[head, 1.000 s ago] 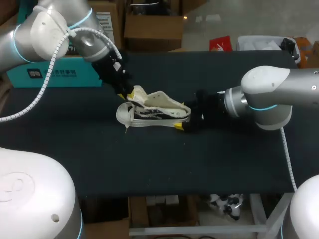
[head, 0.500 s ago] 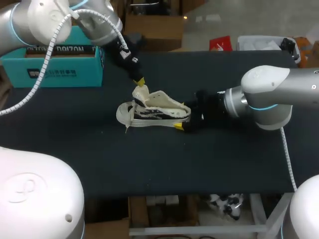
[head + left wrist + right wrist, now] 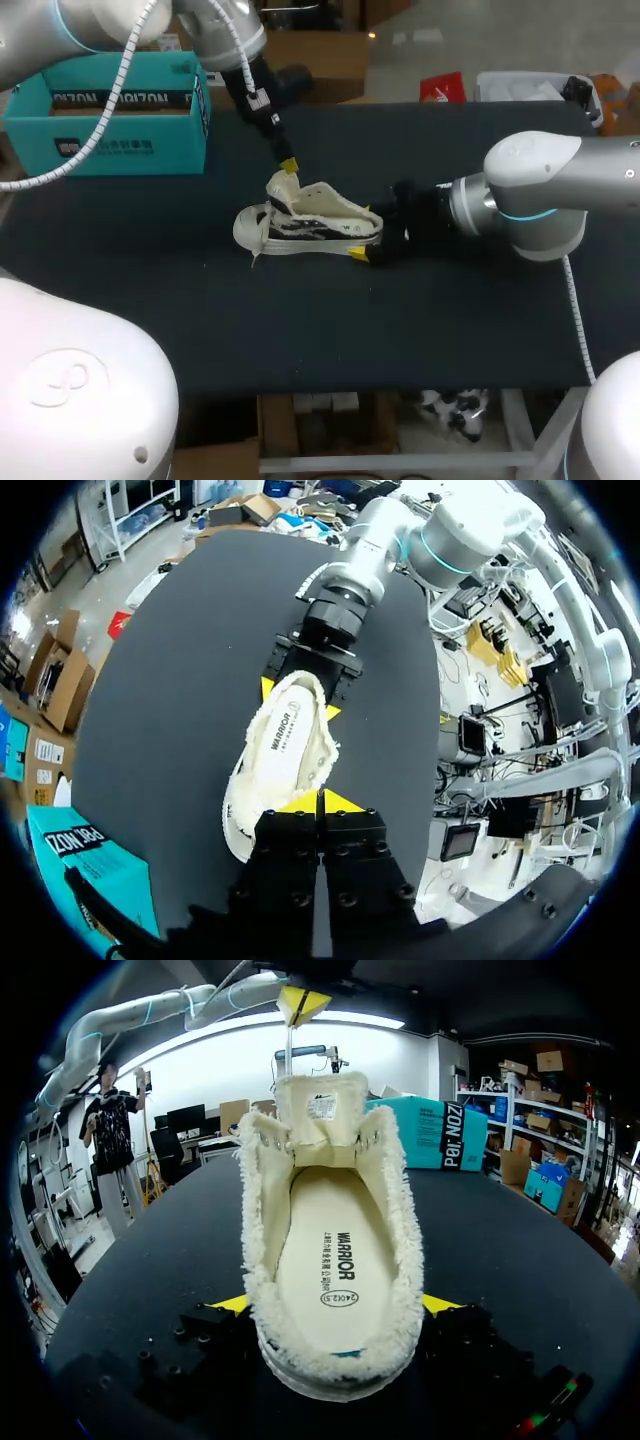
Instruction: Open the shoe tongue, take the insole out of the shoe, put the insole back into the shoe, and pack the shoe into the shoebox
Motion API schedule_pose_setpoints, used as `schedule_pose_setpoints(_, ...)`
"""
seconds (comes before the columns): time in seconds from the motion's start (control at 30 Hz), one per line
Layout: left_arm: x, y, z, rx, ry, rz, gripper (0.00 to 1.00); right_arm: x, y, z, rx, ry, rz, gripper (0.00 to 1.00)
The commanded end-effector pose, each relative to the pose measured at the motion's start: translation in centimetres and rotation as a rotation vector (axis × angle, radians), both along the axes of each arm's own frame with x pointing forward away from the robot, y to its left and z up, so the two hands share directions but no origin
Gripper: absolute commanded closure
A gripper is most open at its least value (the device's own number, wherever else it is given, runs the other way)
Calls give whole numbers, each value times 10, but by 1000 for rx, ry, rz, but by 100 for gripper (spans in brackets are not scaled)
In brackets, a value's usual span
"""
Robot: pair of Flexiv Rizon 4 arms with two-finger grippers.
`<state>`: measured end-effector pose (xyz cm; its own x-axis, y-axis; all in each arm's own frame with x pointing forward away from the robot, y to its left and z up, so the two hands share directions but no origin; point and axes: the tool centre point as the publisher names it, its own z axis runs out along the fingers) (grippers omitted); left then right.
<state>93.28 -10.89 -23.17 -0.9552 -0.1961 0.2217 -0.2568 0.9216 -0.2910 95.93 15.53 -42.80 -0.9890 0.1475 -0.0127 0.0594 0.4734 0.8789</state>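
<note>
A cream fleece-lined shoe (image 3: 310, 225) sits upright in the middle of the table. Its heel sits between the wide-set fingers of my right gripper (image 3: 368, 237), which press it from both sides. In the right wrist view the printed insole (image 3: 335, 1260) lies inside the shoe, and the tongue (image 3: 322, 1110) stands up at the far end. My left gripper (image 3: 288, 165) hangs just above the tongue with its yellow tips (image 3: 320, 802) pressed together. A thin pale strand, apparently a lace (image 3: 290, 1050), runs taut from those tips down to the tongue.
The open teal shoebox (image 3: 120, 110) stands at the table's back left, behind my left arm. The black tabletop (image 3: 450, 330) stretches bare in front of the shoe and to its right.
My left gripper has shut at the tongue and risen back and to the right, off the shoe. The tongue now stands more upright. The right arm and the shoe have stayed put.
</note>
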Motion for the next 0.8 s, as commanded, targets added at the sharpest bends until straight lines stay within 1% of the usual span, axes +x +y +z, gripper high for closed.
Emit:
schedule_pose_setpoints(0.03,12,-22,-24,103,138,-392,100,0,-1,-5,5,-1,1,100)
schedule_pose_setpoints(0.07,12,-25,-29,106,144,-417,100,0,-1,-5,5,-1,1,100)
schedule_pose_setpoints(0.1,12,-29,-35,131,113,-399,100,0,-1,-5,5,-1,1,100)
schedule_pose_setpoints(0.17,14,-35,-46,149,100,-414,100,0,-1,-5,5,-1,1,100)
schedule_pose_setpoints(0.27,16,-40,-56,176,62,-413,100,0,-1,-5,5,-1,1,100)
schedule_pose_setpoints(0.37,19,-40,-64,191,57,-444,100,0,-1,-5,5,-1,1,100)
schedule_pose_setpoints(0.43,21,-39,-69,204,73,-462,100,0,-1,-5,5,-1,1,100)
schedule_pose_setpoints(0.47,21,-38,-74,209,71,-473,100,0,-1,-5,5,-1,1,100)
schedule_pose_setpoints(0.6,16,-34,-89,215,66,-498,100,0,-1,-5,5,-1,1,100)
schedule_pose_setpoints(0.67,13,-32,-94,205,64,-503,100,0,-1,-5,5,-1,1,100)
schedule_pose_setpoints(0.73,11,-29,-102,191,50,-498,100,0,-1,-5,5,-1,1,100)
schedule_pose_setpoints(0.8,8,-28,-108,185,21,-488,100,0,-1,-5,5,-1,1,100)
